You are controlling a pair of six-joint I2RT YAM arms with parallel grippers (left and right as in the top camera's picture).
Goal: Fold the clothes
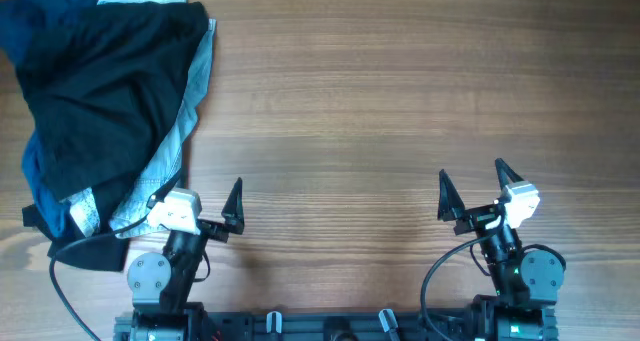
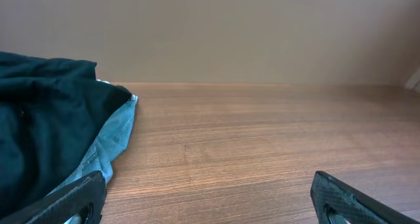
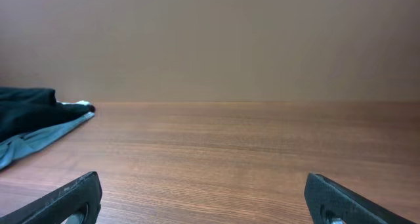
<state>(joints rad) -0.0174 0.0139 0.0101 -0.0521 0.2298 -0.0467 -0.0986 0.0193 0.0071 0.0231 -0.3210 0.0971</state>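
Note:
The clothes lie in a heap at the table's far left. Black shorts (image 1: 110, 91) are on top, pale blue denim jeans (image 1: 185, 131) stick out along the heap's right edge, and a navy garment (image 1: 20, 31) shows at the far left. My left gripper (image 1: 196, 195) is open and empty at the heap's near right corner, its left finger beside the denim. In the left wrist view (image 2: 210, 201) the shorts (image 2: 39, 125) and jeans (image 2: 111, 138) lie ahead on the left. My right gripper (image 1: 475, 184) is open and empty over bare wood, far from the clothes, as the right wrist view (image 3: 210, 198) shows.
The wooden table (image 1: 400, 81) stretches right of the heap. A plain beige wall (image 3: 210, 40) stands behind its far edge. Black cables run by both arm bases at the near edge.

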